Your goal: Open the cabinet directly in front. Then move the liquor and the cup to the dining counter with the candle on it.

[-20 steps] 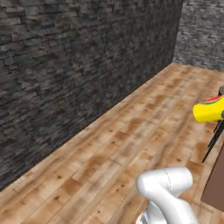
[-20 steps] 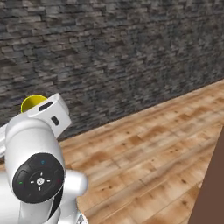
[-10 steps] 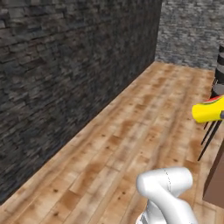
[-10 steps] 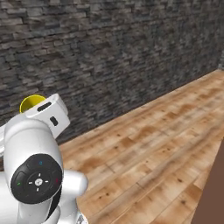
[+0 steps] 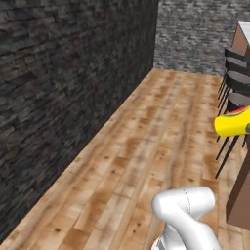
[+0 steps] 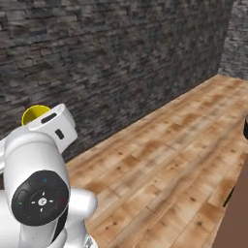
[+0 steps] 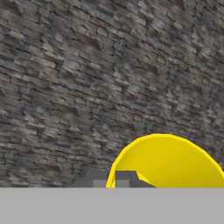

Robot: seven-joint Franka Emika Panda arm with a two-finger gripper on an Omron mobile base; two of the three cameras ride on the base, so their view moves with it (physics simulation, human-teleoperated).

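Hand (image 7: 124,179) clamped on yellow cup (image 7: 168,162), cup interior bare, stone wall (image 7: 87,78) beyond

White rounded arm (image 6: 34,169), glossy shell; dark round joint cap (image 6: 39,204) with small coloured dots.

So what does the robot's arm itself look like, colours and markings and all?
The arm is glossy white with rounded, tube-like links. One joint carries a round dark cap with small coloured dots. The hand is a white block with dark slots, and the fingers are small and dark grey.

End effector (image 7: 124,178) clamped, arm raised.
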